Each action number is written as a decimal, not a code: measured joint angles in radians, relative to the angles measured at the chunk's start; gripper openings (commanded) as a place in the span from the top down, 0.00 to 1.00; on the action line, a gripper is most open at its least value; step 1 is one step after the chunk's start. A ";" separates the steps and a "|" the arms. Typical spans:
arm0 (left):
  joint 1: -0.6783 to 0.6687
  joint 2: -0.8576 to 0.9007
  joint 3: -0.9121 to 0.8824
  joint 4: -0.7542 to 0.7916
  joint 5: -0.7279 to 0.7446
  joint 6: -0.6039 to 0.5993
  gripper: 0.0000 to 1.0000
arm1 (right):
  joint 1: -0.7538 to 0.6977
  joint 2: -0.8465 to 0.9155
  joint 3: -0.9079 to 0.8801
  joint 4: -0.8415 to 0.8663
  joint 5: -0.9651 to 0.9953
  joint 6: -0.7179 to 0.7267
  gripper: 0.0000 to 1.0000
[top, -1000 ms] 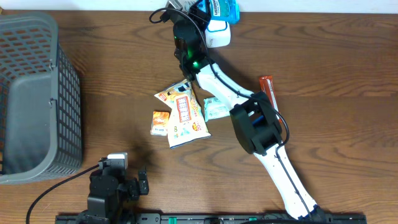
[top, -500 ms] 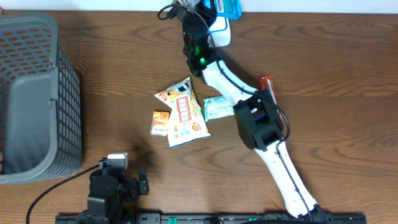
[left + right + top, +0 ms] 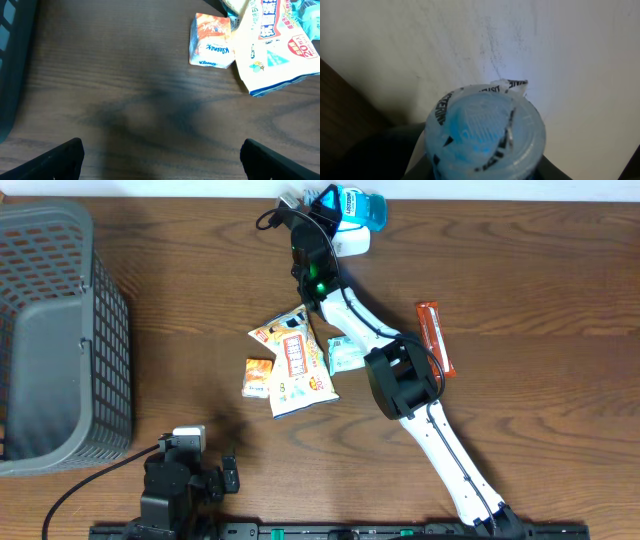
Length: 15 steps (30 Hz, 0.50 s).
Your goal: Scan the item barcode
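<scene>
R gripper (image 3: 330, 210): jaws part-closed, clamped on the blue bottle (image 3: 362, 202). We place the bottle at the far edge of the table (image 3: 540, 270), approx. center, label facing the overhead cam; can't tell if it rests on the wood or is lifted. R wrist cam: the pale blue cap fills the lower frame w/ a torn printed seal strip round its rim and white wall behind. The fingers show only as dark shapes low L and low R of the cap. Just near of the bottle, beside the gripper, sits a white object (image 3: 352, 242); we can't ID it. R arm runs diagonally from the near edge up to the far edge. A red bar (image 3: 435, 338) lies right of it and a teal packet (image 3: 345, 357) just left of its elbow. Further left lies a snack bag (image 3: 295, 365), then a small orange Kleenex pack (image 3: 258, 376) just beside the bag. L gripper (image 3: 160, 160): at the near edge, left of center, jaws spread wide, nothing between them, bare wood below. Grey mesh basket (image 3: 60, 330) at far left.
</scene>
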 measured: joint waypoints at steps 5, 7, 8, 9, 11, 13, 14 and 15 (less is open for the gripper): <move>0.000 0.000 0.000 0.000 0.000 0.000 0.00 | 0.001 0.000 0.000 0.000 0.002 -0.003 0.99; 0.000 0.000 0.000 0.000 0.000 0.000 0.00 | 0.002 0.000 0.000 -0.001 0.003 -0.003 0.99; 0.000 0.000 0.000 0.000 0.000 0.000 0.00 | 0.003 0.000 0.000 -0.001 0.005 -0.003 0.99; 0.000 0.000 0.000 0.000 0.000 0.000 0.00 | 0.003 0.000 0.000 -0.004 0.007 -0.003 0.99; 0.000 0.000 0.000 0.000 0.000 0.000 0.00 | 0.005 -0.008 0.000 -0.034 0.016 -0.002 0.99; 0.000 0.000 0.000 -0.001 0.000 0.000 0.00 | 0.006 -0.028 0.000 -0.103 0.028 0.014 0.99; 0.000 0.000 0.000 -0.001 0.000 0.000 0.00 | 0.006 -0.047 0.000 -0.159 0.031 0.027 0.99; 0.000 0.000 0.000 -0.001 0.000 0.000 0.00 | 0.006 -0.065 0.000 -0.212 0.035 0.047 0.99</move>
